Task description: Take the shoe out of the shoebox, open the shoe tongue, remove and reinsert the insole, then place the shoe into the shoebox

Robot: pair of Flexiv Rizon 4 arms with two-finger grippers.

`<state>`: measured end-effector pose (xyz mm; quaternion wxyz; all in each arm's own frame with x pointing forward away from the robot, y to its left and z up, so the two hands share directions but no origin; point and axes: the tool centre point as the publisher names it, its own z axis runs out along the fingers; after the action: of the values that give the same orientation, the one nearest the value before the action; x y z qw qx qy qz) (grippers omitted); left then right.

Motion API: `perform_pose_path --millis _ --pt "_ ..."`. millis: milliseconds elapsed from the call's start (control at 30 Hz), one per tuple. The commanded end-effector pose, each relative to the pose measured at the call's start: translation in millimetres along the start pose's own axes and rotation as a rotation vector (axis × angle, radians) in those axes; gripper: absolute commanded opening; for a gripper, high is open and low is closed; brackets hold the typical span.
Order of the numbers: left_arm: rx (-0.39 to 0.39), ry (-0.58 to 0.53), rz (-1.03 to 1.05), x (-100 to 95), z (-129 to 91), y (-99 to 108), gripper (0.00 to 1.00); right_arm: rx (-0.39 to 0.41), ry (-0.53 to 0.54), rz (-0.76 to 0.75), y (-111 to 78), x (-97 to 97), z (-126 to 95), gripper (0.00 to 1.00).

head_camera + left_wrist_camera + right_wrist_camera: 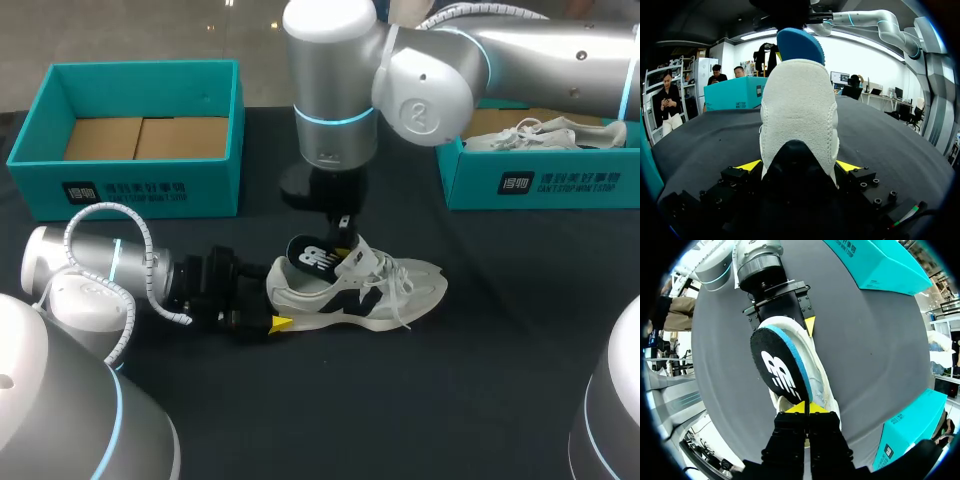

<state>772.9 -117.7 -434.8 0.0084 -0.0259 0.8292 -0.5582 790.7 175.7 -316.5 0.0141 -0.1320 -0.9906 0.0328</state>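
Your left claw (pixel 799 166) is clamping the shoe (pixel 370 295); your right claw (pixel 805 410) is pinching the insole (pixel 777 365), so you're risking buckling it.

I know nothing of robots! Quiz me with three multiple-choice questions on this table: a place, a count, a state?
1. Where is the shoe being worked on? A in a box; B on the table, between the left shoebox and right shoebox; C lifted high.
2. How many teal shoeboxes? A three; B one; C two.
3. The insole is: A partly out, held by the right gripper; B fully inside; C flat on the table.
Answers: B, it rests on the table; C, one each side; A, it sticks up from the shoe.
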Motion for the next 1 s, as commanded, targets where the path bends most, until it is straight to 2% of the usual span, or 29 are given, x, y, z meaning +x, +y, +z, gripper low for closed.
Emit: perform_pose_path --millis 33,400,733,900,967,1000 --pt "-0.002 -0.001 0.0 -0.4 3.9 4.7 0.0 -0.007 0.006 -0.021 9.5 -4.8 3.9 0.0" --pt "-0.002 -0.001 0.0 -0.4 3.9 4.7 0.0 -0.045 0.021 -0.089 44.9 -15.3 5.6 0.0" --pt "-0.002 -0.001 0.0 -0.4 3.9 4.7 0.0 -0.084 0.021 -0.1 52.6 -19.8 -6.2 0.0" --pt "-0.002 -0.001 0.0 -0.4 3.9 4.7 0.0 -0.125 0.071 -0.104 51.9 -19.5 -4.6 0.0" --pt "-0.002 -0.001 0.0 -0.4 3.9 4.7 0.0 -0.14 0.097 -0.111 50.7 -19.1 -5.0 0.42" --pt "-0.002 -0.001 0.0 -0.4 3.9 4.7 0.0 -0.147 0.109 -0.113 49.6 -19.0 -5.8 0.53"
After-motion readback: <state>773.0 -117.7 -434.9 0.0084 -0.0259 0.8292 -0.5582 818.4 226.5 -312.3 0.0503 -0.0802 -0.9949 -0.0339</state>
